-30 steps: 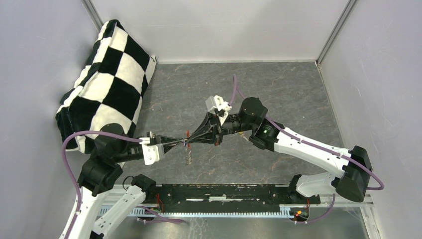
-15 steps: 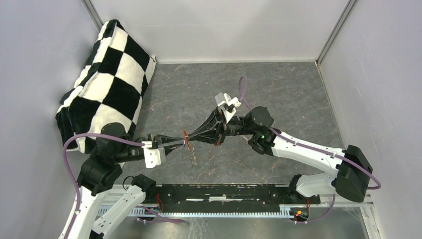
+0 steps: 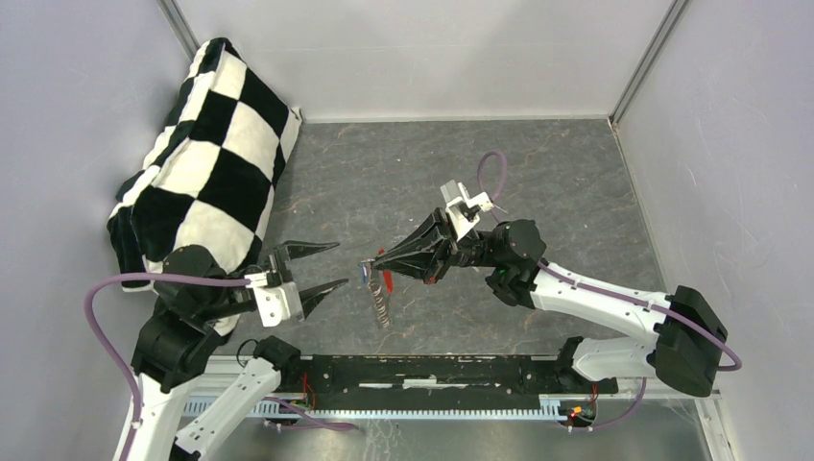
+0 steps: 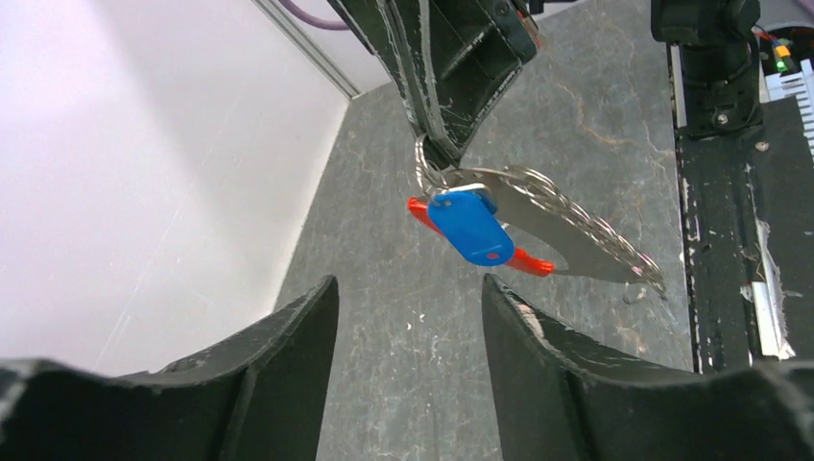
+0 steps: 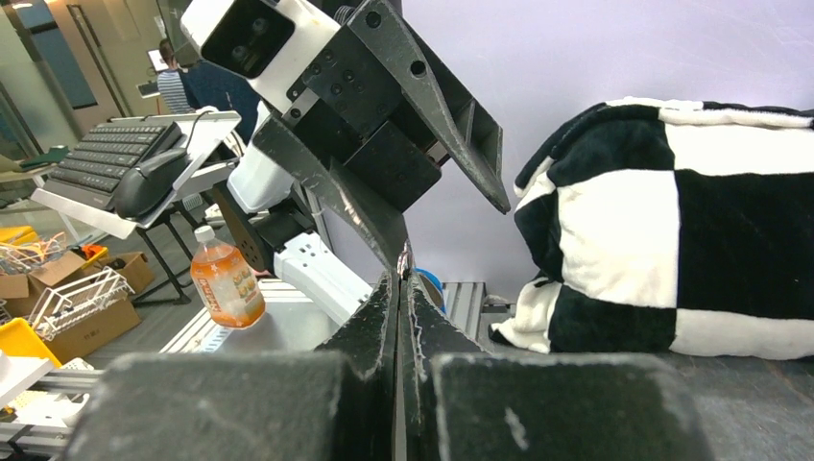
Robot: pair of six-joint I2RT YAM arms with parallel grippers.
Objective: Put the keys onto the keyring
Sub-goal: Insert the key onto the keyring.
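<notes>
My right gripper (image 3: pixel 377 259) is shut on the top of the keyring, which hangs below its tip above the middle of the floor. The keyring (image 3: pixel 386 280) shows as a silver ring (image 4: pixel 526 261). On it hang a key with a blue head cap (image 4: pixel 470 227) and slim grey keys (image 4: pixel 576 230) that dangle down (image 3: pixel 382 307). No yellow cap shows. My left gripper (image 3: pixel 342 263) is open and empty, a short way left of the bundle; in its wrist view its tip (image 4: pixel 408 288) sits just below the blue cap. In the right wrist view my shut gripper (image 5: pixel 401 280) faces the open left gripper (image 5: pixel 453 235).
A black-and-white checkered cushion (image 3: pixel 206 154) leans in the back left corner (image 5: pixel 672 221). A black rail (image 3: pixel 432 370) runs along the near edge (image 4: pixel 730 240). Grey walls close the left, back and right sides.
My left gripper has let go of the keyring, opened and risen a little. My right gripper has moved slightly right and up with the keyring and keys hanging from it.
</notes>
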